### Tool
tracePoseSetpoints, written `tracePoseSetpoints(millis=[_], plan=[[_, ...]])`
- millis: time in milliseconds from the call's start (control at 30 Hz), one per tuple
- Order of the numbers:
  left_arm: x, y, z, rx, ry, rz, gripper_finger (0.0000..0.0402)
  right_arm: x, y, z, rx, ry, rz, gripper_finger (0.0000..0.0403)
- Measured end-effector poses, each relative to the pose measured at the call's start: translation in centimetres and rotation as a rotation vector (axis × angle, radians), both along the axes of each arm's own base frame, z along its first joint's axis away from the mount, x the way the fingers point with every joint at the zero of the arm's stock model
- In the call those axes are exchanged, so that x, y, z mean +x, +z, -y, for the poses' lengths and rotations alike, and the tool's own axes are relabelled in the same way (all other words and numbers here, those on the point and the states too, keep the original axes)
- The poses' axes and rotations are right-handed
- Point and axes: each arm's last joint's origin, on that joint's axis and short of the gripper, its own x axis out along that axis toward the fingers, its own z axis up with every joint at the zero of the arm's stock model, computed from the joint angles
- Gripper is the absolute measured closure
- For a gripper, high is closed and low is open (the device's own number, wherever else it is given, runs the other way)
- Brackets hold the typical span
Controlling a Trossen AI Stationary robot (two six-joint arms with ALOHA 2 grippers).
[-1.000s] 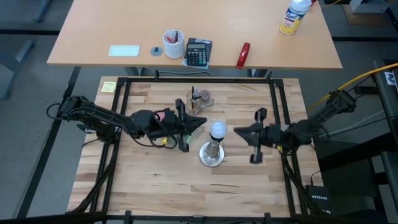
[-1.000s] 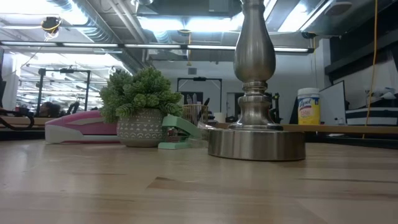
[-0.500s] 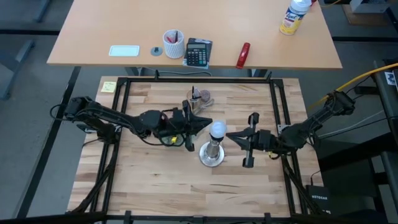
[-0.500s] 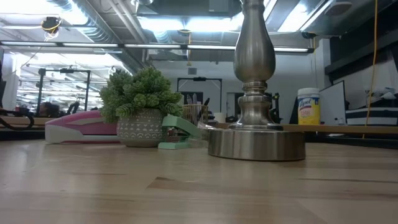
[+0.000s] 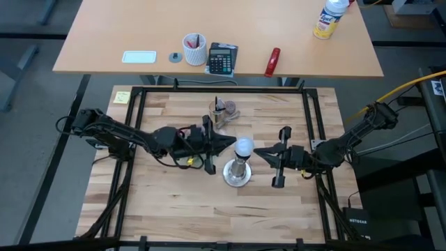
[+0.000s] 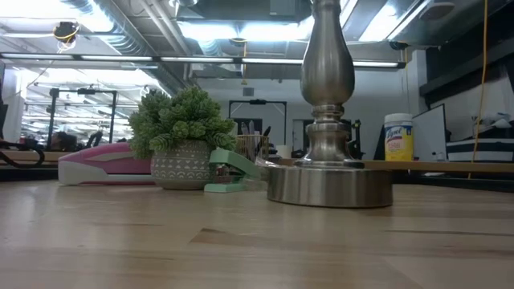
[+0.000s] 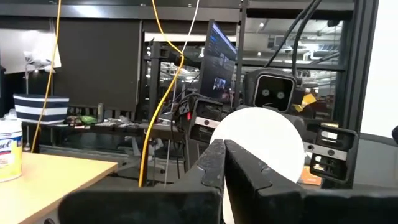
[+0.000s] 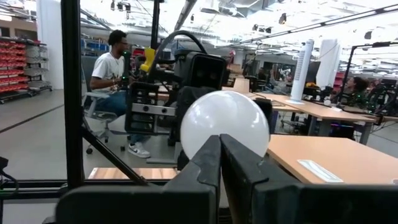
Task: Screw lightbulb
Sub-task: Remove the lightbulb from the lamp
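While both arms reached in toward the middle of the wooden table (image 5: 167, 202), the lightbulb (image 5: 243, 146) sat upright on top of the silver stand (image 5: 237, 172), its white globe level with the two grippers. The left gripper (image 5: 227, 141) pointed at the bulb from one side, its tip just beside the globe without clearly touching it. From that arm's wrist camera, its two dark fingers (image 7: 214, 163) lay pressed together in front of the bulb (image 7: 261, 146), with nothing between them. The right gripper (image 5: 259, 152) faced the bulb from the opposite side, a little farther off, and its fingers (image 8: 211, 163) likewise met edge to edge, empty, with the globe (image 8: 224, 131) beyond them.

At table height, the stand's round base (image 6: 330, 185) and turned stem rose out of sight. Behind it stood a small potted plant (image 6: 181, 135), with a pink object (image 6: 104, 163) beside it. A seated person (image 8: 114, 81) was visible in the room beyond the table.
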Motion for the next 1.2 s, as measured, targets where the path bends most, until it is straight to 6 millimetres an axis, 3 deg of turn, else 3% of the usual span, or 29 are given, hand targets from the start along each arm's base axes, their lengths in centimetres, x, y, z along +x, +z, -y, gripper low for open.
tracePoseSetpoints(millis=[500,933,1200], plan=[[-0.1,0.0,0.3,0.001,-0.018,-0.007,0.04,0.5,0.0,1.0,0.0,-0.054,-0.002,0.0386],[-0.3,-0.1,1.5,0.032,-0.049,-0.005,0.04,1.6,-0.1,3.1,0.003,-0.079,-0.003,0.0386],[-0.6,0.7,1.3,0.057,-0.012,0.069,0.04,-0.3,1.4,3.2,-0.012,-0.061,0.048,0.0386]])
